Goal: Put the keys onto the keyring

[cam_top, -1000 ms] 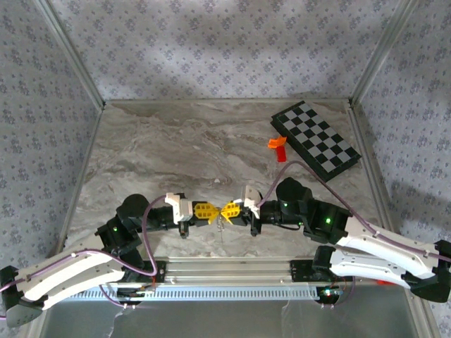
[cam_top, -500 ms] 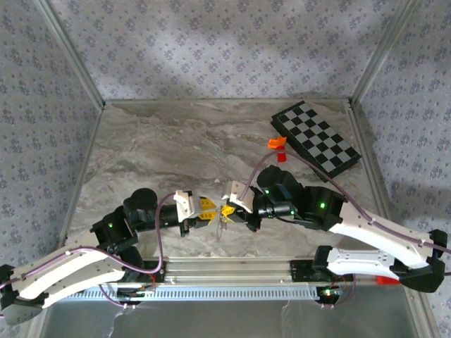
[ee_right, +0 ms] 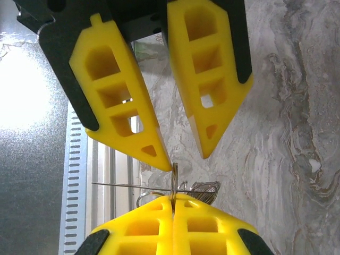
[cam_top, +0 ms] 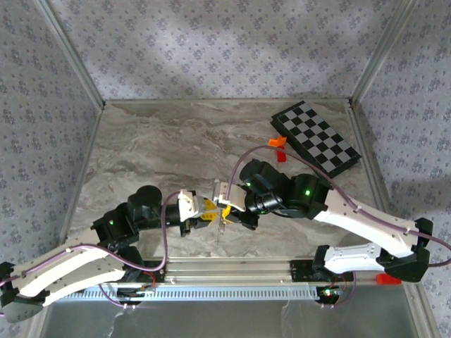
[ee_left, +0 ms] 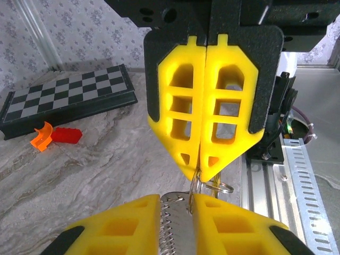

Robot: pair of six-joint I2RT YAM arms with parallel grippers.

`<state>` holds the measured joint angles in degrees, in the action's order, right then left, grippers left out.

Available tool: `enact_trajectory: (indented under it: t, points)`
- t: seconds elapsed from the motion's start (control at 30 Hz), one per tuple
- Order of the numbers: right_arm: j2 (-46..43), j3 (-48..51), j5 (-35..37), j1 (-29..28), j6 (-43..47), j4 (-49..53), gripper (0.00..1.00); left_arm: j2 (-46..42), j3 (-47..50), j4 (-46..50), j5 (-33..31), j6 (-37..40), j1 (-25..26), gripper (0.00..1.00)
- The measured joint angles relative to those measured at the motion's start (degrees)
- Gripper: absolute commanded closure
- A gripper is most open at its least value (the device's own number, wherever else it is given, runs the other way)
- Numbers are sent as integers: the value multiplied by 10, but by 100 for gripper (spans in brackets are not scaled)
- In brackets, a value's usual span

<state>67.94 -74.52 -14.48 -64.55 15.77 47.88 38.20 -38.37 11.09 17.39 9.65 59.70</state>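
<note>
**LEFT JAWS PARTED, BOTH ARMS SHIFTED**

The left gripper [cam_top: 208,209], closed one second ago, now has its fingers slightly apart. Whether it still touches the keyring [ee_left: 212,186] is unclear. The right arm has swung left, toward the table's middle. The left arm has advanced to the right. The right arm's cable [cam_top: 243,158] now crosses the orange block [cam_top: 277,141].

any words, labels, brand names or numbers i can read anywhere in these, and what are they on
None can be read in any view.
chessboard: plain black and white squares, no lettering.
yellow gripper pads: no marks.
orange block and red block: no print visible.
keyring: too thin and small to tell whether anything is stamped on it.
</note>
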Motion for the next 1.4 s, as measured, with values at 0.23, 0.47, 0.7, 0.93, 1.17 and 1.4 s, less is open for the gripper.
enact_trajectory:
  t: [0.23,0.47,0.7,0.93,1.17,1.4]
  points:
    - [6,-1,-10,2,4,-1,100,10,0,-1,10,0,0,84]
    - [7,-1,-10,2,4,-5,100,10,0,-3,15,0,1,93]
    - [7,-1,-10,5,4,-8,100,7,2,-7,17,-2,1,100]
    - [-17,14,-10,5,-10,-49,74,-30,29,-58,17,-12,1,100]
    - [-82,80,-10,10,-36,-134,69,-44,58,-158,32,-36,1,100]
    - [-129,129,-33,30,-64,-209,72,-40,73,-242,56,-52,0,100]
